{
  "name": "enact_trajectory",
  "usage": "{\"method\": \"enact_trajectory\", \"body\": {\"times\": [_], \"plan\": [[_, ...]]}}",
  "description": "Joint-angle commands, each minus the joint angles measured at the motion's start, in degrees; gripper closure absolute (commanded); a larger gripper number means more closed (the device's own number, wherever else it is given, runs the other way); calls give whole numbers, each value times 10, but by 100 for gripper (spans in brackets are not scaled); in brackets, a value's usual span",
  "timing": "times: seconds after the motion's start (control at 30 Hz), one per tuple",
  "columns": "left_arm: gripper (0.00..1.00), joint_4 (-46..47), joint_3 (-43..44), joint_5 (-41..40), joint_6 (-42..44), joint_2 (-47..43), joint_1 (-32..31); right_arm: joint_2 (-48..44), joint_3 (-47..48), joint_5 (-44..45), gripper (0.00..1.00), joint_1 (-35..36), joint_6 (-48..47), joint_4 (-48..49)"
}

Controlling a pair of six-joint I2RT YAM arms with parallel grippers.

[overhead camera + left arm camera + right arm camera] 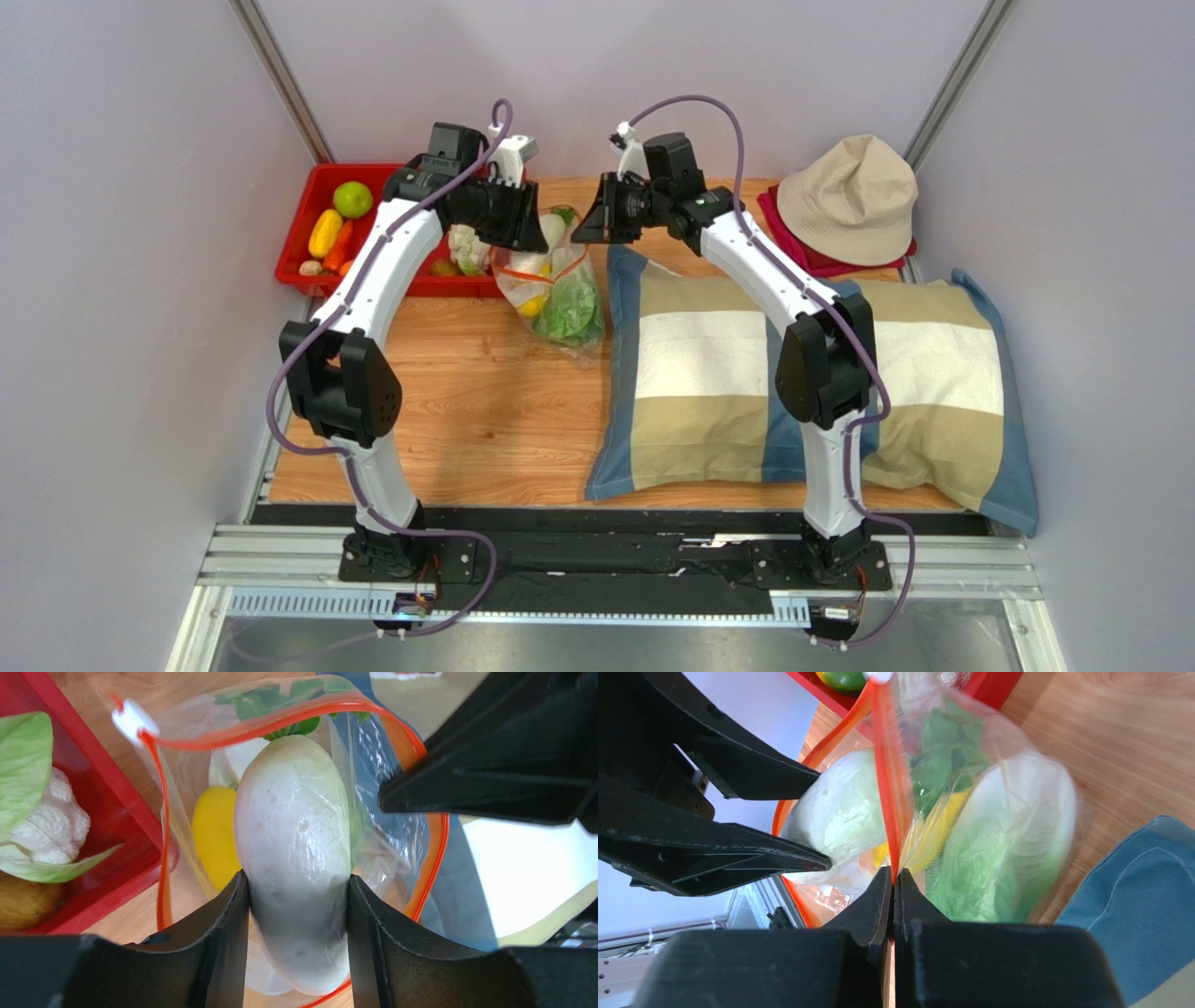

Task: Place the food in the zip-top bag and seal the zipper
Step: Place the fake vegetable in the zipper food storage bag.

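I see the bag (pixel 393 840) as thin clear plastic, glossy and crinkled; its zipper (pixel 887 763) is a smooth orange-red plastic strip. The white piece (pixel 295 840) looks glossy, with small dents in its skin. The fingers (pixel 210 952) of the left gripper (pixel 296 880) are black matt plastic, slightly grainy. The tray (pixel 112 812) is glossy red plastic. The table (pixel 477 406) is matt wood with visible grain. The pillow (pixel 701 399) and the hat (pixel 849 196) are matt woven cloth, the rails (pixel 281 553) pale metal.

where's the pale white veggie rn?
Left wrist view, centre: the white vegetable is gripped by the left gripper, partway inside the open zip-top bag, yellow piece on its left.
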Motion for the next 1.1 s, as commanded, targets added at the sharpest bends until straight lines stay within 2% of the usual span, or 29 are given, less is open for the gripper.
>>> {"method": "enact_trajectory", "body": {"times": [0.0, 0.13, 0.17, 0.2, 0.33, 0.37, 0.43, 0.6, 0.63, 0.67, 0.77, 0.87, 0.93, 0.97, 1.0, 1.07], "plan": [[85, 43, 2, -23, -138, 4, -12, -30, -1, -17, 100, 13, 31, 44], [59, 45, -6, -37, -203, 3, -17, -24, 2, -16, 100, 13, 70, 64], [46, 44, -8, -26, -213, 2, -19, -22, 2, -17, 100, 13, 76, 66], [43, 43, -8, -15, -212, 2, -21, -20, 4, -16, 100, 13, 81, 67], [24, 10, -12, -18, -144, -26, -17, -16, 13, -11, 100, 9, 81, 60], [13, 16, -20, -21, -115, -38, -12, -14, 12, -10, 100, 7, 82, 60], [1, 23, -37, -10, -100, -70, 10, -14, 9, -9, 100, 1, 87, 61], [1, -6, -6, 81, -133, -75, 99, -17, -2, -13, 100, -9, 83, 59], [3, -14, 2, 82, -131, -71, 115, -16, -3, -15, 100, -11, 82, 59], [12, -37, 10, 78, -109, -68, 121, -16, -3, -17, 100, -12, 82, 59], [15, -33, 5, 60, -93, -76, 154, -18, -2, -24, 100, -14, 70, 55], [13, -35, 2, -11, -91, -61, 207, -25, -3, -24, 99, -13, 45, 45], [12, -69, 40, -108, -90, -33, 238, -30, -9, -20, 99, -13, 30, 40], [12, -78, 65, -133, -93, -5, 246, -36, -12, -20, 98, -13, 17, 37], [11, -82, 74, -194, -96, 8, 250, -38, -16, -20, 98, -13, 13, 37], [9, -82, 90, -239, -106, 43, 264, -40, -24, -24, 98, -13, 9, 38]]}}
